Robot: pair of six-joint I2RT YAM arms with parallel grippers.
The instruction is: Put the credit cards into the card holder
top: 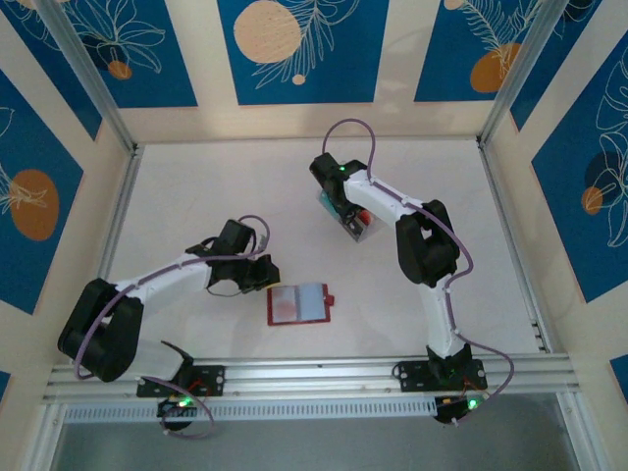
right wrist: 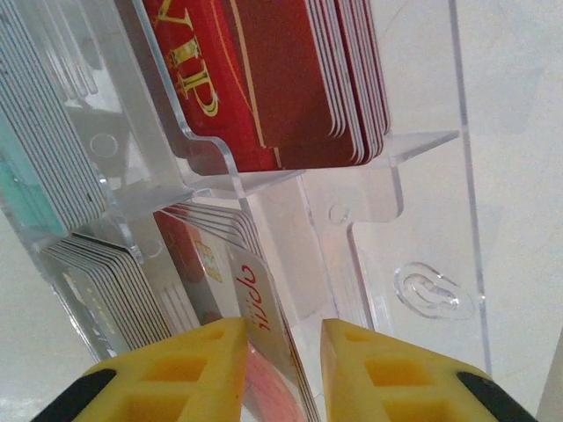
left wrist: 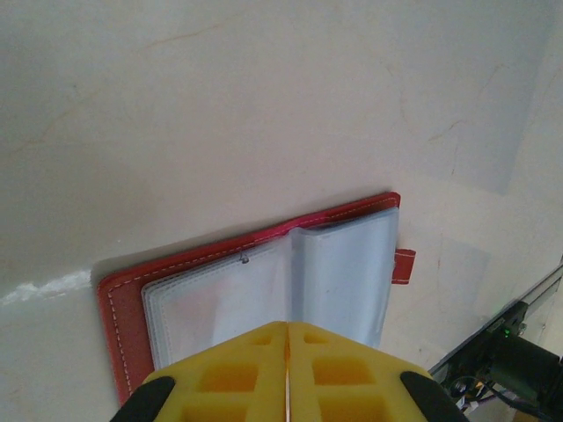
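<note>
Fetching a card looks like the step in hand. At the left, the left gripper has its fingers pressed together, low over the far-left corner of the card holder. The holder lies open, pockets up, on the table (the gripper hovers above it, I judge); that arm is folded at the elbow. Further right, the right arm reaches forward. The right gripper dips into the clear compartment box holding the credit cards, its fingers spread astride one pale card. Next it must pinch that card alone and lift it clear.
</note>
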